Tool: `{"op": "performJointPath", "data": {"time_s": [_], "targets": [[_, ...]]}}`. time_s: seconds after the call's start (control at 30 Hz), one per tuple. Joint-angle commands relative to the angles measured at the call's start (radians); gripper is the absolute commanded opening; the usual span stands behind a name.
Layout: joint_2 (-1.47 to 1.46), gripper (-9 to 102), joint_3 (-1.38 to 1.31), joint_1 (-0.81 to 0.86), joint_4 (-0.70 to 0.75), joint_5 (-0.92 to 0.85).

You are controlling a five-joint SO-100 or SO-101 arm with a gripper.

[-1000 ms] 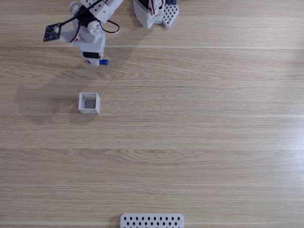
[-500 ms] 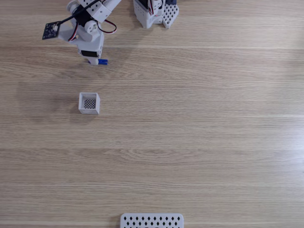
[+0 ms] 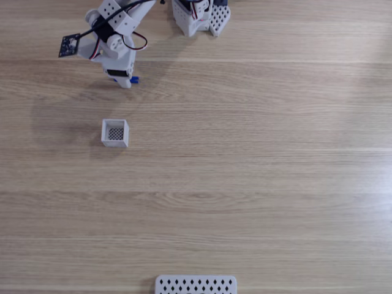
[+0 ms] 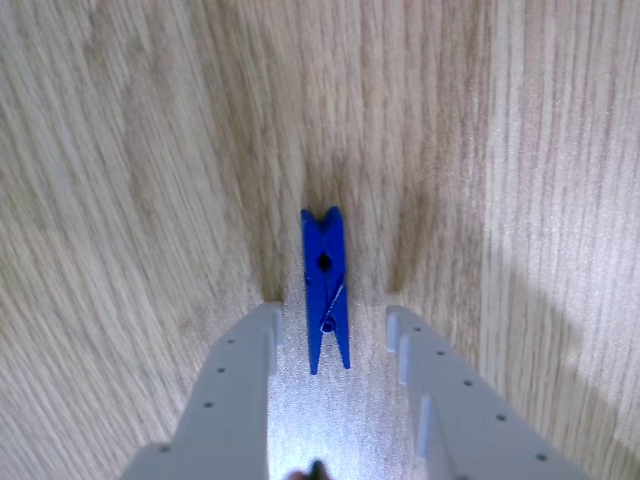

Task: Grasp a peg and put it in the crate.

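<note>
Fixed view, step: you are at the grasp stage. The gripper (image 3: 127, 81) sits near the top left of the table (image 3: 257, 171), with a bit of the blue peg (image 3: 134, 79) poking out at its right side. The peg has not gone into the crate.
Fixed view, crate: the crate (image 3: 114, 133) stands below the gripper in this view, apart from it, open side up, nothing inside that you can see.
Fixed view, surroundings: a white panel with diamond-shaped holes (image 3: 195, 285) lies at the bottom edge, well apart from the work. The arm's base (image 3: 197, 15) is at the top. Nothing stands between gripper and crate.
Other view, tool: the gripper (image 4: 336, 330) has its 2 fingers spread, 1 on each side of the peg, with a gap to the peg on both sides. It grips nothing.
Other view, peg: the peg (image 4: 325, 285) lies flat on the wood, lengthwise between the fingers, its notched end pointing away from the wrist.
Other view, next move: you likely need to close on the peg's near half, then lift. Judged risk: only the near part lies between the fingertips, so a shallow pinch could let it pivot.
</note>
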Motion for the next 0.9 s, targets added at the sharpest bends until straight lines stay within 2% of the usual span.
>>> {"op": "performJointPath", "data": {"time_s": [0.0,0.1,0.23,0.33,0.43,0.57,0.7,0.77,0.87], "targets": [[-0.002,14,-0.009,0.009,0.002,-0.006],[-0.005,10,-0.009,0.008,0.002,-0.006],[0.011,-3,-0.009,0.009,0.002,-0.009],[0.095,0,-0.009,-0.008,-0.002,-0.06],[0.229,-1,-0.008,-0.067,-0.086,-0.245],[0.356,-1,0.057,-0.126,-0.394,-0.578],[0.39,-1,0.221,-0.149,-0.871,-0.839],[0.388,-1,0.302,-0.17,-1.118,-0.917],[0.383,-1,0.4,-0.198,-1.416,-0.934]]}}
